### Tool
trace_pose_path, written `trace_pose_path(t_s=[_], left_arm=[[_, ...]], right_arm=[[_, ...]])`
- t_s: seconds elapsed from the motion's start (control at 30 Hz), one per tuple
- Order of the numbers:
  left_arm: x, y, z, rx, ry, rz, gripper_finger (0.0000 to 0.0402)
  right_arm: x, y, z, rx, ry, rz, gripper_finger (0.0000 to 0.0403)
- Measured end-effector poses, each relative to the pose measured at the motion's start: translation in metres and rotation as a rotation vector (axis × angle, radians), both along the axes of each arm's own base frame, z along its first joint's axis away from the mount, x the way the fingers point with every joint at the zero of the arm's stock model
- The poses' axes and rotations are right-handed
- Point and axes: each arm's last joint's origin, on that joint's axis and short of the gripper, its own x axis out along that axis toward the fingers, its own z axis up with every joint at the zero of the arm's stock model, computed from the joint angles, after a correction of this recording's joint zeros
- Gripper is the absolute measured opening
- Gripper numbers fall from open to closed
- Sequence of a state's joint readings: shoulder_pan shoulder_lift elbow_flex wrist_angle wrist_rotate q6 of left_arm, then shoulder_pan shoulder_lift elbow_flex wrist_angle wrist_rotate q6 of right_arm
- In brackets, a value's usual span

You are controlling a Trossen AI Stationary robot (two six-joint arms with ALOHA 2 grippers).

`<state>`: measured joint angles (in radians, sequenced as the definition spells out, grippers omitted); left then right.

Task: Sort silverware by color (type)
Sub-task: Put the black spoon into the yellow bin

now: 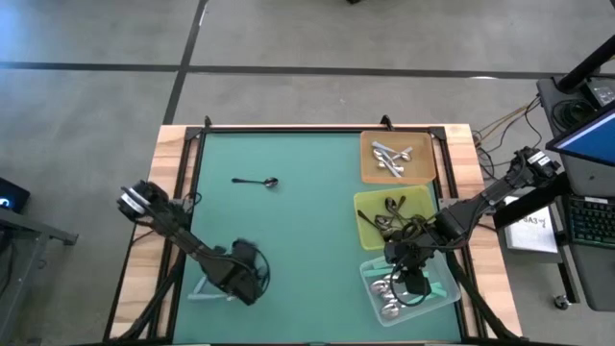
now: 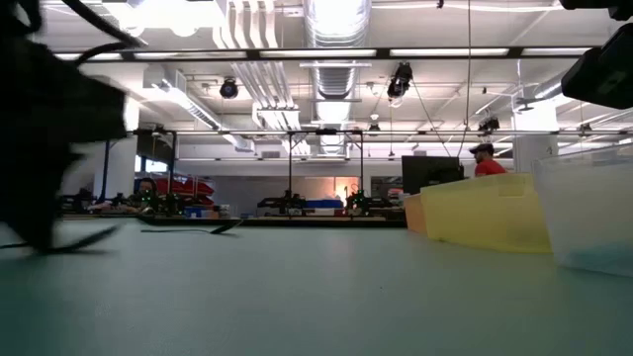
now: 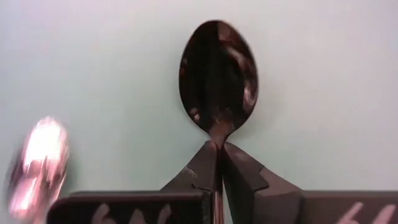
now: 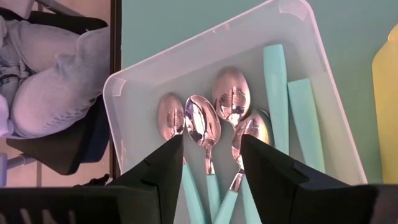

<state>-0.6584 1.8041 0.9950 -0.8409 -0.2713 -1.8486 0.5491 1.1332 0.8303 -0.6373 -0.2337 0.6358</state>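
My left gripper is down at the green mat's near left part, shut on a dark spoon whose bowl sticks out past the fingertips. Beside it lies a teal-handled spoon; its shiny bowl shows blurred in the left wrist view. Another dark spoon lies alone on the mat farther back. My right gripper hangs open above the clear tray, which holds several teal-handled spoons. My left gripper pinches the dark spoon's neck, right where the bowl narrows into the handle, between its two fingertips. The fingers come steeply from above and lie along the spoon. The handle is hidden between the fingers. Whether the bowl rests on the mat I cannot tell.
Three trays stand along the mat's right side: a brown one with silver spoons at the back, a yellow one with dark spoons in the middle, the clear one nearest. Wooden table edges frame the mat. A person sits beyond the table's near edge.
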Motion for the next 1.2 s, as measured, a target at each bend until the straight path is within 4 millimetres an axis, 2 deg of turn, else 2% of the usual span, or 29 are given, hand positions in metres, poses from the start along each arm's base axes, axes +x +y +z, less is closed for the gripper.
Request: trace_pose_path(t_s=[0.13, 0.4, 0.53, 0.73, 0.9, 1.2], left_arm=[[0.008, 0.007, 0.005, 0.25, -0.174, -0.015, 0.0002], [0.016, 0.014, 0.016, 0.579, -0.516, 0.028, 0.0001], [0.024, 0.017, 0.026, 0.691, -0.686, 0.081, 0.0001], [0.049, 0.017, 0.051, 0.679, -0.754, 0.153, 0.0001], [0.07, 0.007, 0.085, 0.645, -0.809, 0.159, 0.0001], [0.11, -0.005, 0.138, 0.609, -0.827, 0.077, 0.0001]], right_arm=[[0.0, 0.0, 0.0, 0.0, 0.0, -0.001, 0.0153], [0.001, 0.0, 0.0, 0.002, 0.007, -0.042, 0.0153], [0.005, -0.001, 0.002, -0.031, -0.05, -0.115, 0.0153], [0.013, -0.003, 0.006, -0.058, -0.157, -0.224, 0.0153], [0.023, -0.01, 0.01, -0.089, -0.254, -0.37, 0.0153], [0.049, -0.03, 0.028, -0.006, -0.476, -0.557, 0.0153]])
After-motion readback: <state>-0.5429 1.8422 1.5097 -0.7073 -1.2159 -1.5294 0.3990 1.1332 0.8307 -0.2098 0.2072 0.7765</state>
